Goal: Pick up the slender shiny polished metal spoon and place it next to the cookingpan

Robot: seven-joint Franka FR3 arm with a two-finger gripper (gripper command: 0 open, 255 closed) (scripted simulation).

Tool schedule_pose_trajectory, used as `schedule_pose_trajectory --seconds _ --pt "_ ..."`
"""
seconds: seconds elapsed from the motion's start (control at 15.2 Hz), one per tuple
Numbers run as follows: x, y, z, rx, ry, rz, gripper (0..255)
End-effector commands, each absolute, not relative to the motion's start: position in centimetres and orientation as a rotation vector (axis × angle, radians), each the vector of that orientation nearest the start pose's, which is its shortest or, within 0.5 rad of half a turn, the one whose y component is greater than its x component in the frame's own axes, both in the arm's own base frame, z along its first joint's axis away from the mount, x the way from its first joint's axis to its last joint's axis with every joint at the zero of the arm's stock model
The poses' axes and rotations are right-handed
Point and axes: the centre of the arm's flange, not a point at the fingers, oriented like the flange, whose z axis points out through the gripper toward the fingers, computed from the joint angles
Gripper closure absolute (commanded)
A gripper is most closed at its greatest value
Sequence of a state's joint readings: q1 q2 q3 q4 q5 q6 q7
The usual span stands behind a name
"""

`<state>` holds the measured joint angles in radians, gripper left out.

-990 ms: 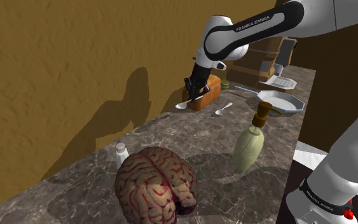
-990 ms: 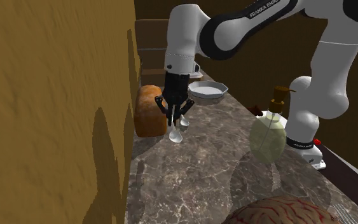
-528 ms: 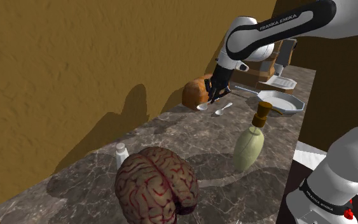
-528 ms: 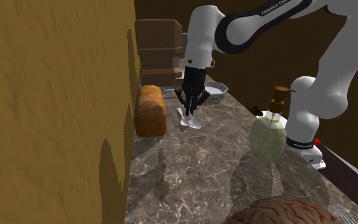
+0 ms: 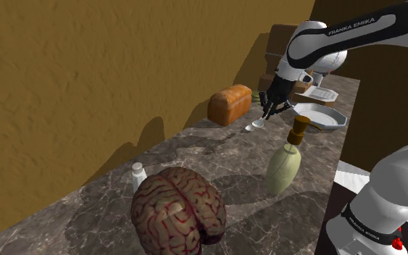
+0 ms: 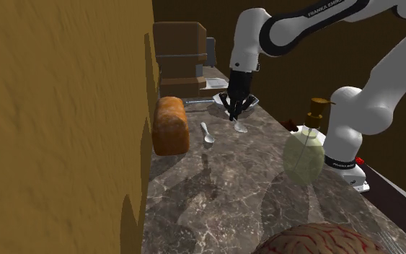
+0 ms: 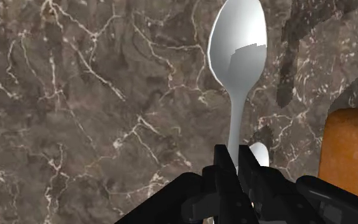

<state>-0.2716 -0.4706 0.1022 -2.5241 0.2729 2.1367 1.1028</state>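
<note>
Wrist view: the end effector (image 7: pixel 236 167) grasps a spoon (image 7: pixel 238 57) by its handle above the tabletop (image 7: pixel 75 95), near the pan (image 5: pixel 324 116).

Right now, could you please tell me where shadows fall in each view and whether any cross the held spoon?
Shoulder view: the arm's shadow darkens the ochre wall and the marble counter. Second exterior view: soft shadows mottle the counter near the bread loaf. Wrist view: a jagged shade covers part of the spoon held in the fingers; dark streaks lie beside it.
</note>
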Motion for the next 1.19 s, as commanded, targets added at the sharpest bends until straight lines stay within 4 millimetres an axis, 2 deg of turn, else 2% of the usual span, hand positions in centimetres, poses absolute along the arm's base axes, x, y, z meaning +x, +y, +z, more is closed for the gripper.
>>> schedule_pose_trajectory --seconds 0.0,1.12 --pt "38.5 -7.6 44.8 -2.227 1.909 0.015 255" --pt "22.8 -23.4 44.8 -2.227 1.909 0.015 255"
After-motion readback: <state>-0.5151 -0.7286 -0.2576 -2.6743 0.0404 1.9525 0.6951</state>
